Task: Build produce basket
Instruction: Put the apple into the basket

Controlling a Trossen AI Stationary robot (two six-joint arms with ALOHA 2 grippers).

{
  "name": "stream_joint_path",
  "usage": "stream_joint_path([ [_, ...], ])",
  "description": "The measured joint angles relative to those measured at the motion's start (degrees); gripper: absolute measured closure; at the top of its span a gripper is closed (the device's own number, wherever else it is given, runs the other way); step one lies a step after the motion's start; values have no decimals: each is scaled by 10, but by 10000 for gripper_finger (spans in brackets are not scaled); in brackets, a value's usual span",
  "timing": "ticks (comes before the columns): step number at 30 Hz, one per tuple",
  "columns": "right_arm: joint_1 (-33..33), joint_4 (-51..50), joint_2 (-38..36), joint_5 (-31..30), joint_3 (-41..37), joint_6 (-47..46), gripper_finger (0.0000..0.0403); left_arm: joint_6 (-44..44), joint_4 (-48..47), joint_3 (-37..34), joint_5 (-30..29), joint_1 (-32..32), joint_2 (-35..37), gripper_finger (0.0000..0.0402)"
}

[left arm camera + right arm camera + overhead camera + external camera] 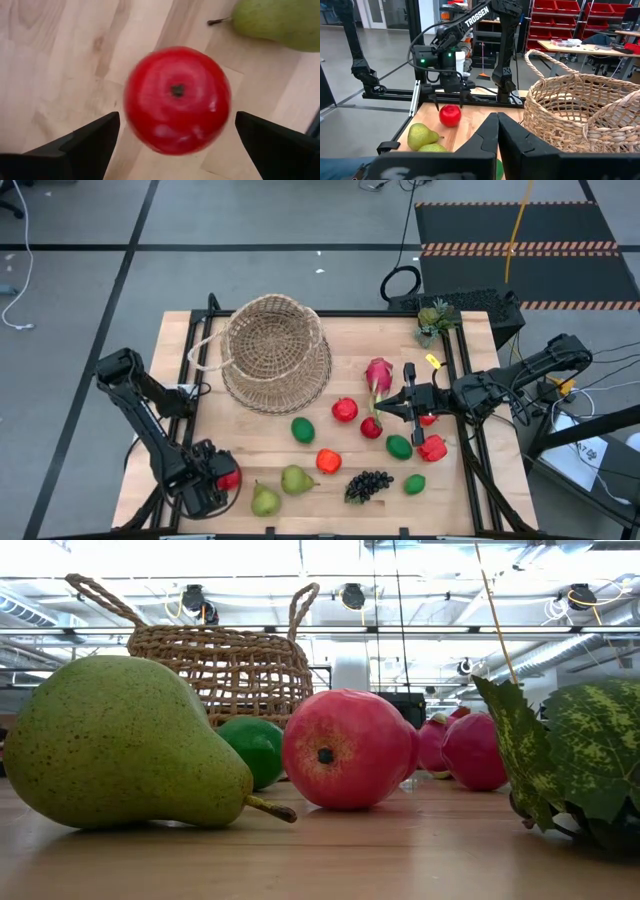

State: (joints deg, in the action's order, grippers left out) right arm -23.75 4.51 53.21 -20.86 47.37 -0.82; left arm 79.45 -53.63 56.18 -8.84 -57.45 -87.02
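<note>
Two dark arms are working over a pale wooden table (180,340), and the biggest thing lying on it is the round wicker basket (275,355), which is standing upright toward the far left part of the table with its open mouth facing up at the overhead camera. Nothing is showing inside it. Most of the produce is spreading across the table between the basket and the near edge: a pink dragon fruit (378,373) is sitting just right of the basket, two pears (281,489) are lying close together near the front edge, and a dark bunch of grapes (368,484) is resting to their right. Green limes (302,429) and small red fruits (344,409) are lying scattered among them. A small green potted plant (436,319) is standing at the far right corner. The left gripper (215,480) is hovering at the near left corner, just beside the pears, with its fingers (90,137) standing wide apart on either side of a red apple (177,100) and not touching it. The right gripper (385,408) is reaching in from the right side, pointing toward the basket, with its fingers (485,135) pressing together and gripping nothing.
</note>
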Motion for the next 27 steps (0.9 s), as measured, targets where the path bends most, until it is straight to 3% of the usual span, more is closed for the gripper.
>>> stream_joint_path([
  [15,0,0,0,0,0,0,403,4,86,-59,-5,0,2,4],
  [27,0,0,0,0,0,0,403,-42,108,-62,-28,0,1,5],
])
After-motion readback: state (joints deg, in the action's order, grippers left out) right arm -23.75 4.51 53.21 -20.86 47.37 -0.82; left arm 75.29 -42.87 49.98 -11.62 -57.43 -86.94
